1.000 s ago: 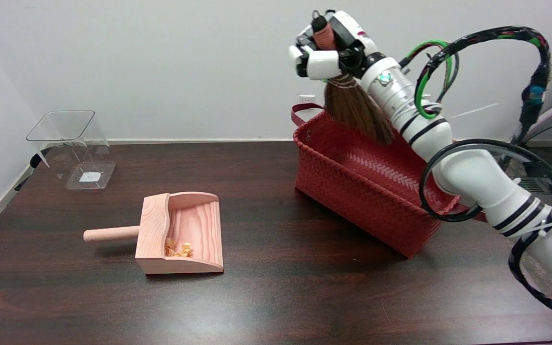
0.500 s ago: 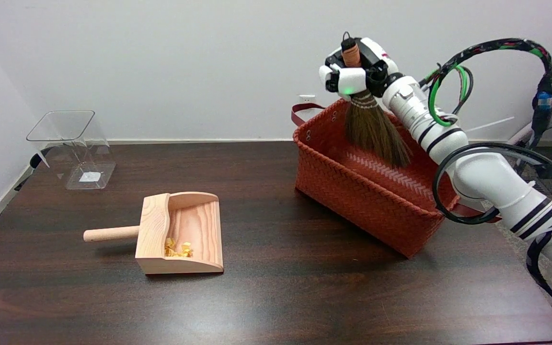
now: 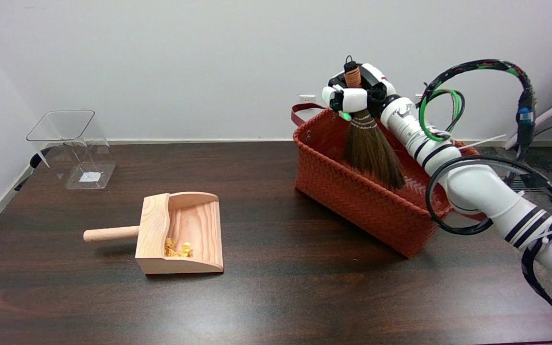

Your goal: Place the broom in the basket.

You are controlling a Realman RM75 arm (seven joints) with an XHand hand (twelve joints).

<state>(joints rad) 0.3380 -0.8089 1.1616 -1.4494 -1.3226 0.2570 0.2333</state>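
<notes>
Brown bristles of the broom [image 3: 369, 151] hang straight down inside the red basket [image 3: 352, 196], while the right hand [image 3: 355, 98] grips its handle from the side.

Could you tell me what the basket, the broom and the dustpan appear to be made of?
Basket: red woven strips, likely plastic or rattan; plaited pattern shows.
Broom: brown natural-looking bristles, bound with pale thread, cord-wrapped handle.
Dustpan: pale unpainted wood, matte; clear grain lines.

Our right arm [image 3: 467, 182] reaches up and across from the lower right; our right hand [image 3: 355, 98] is closed, fingers curled.
</notes>
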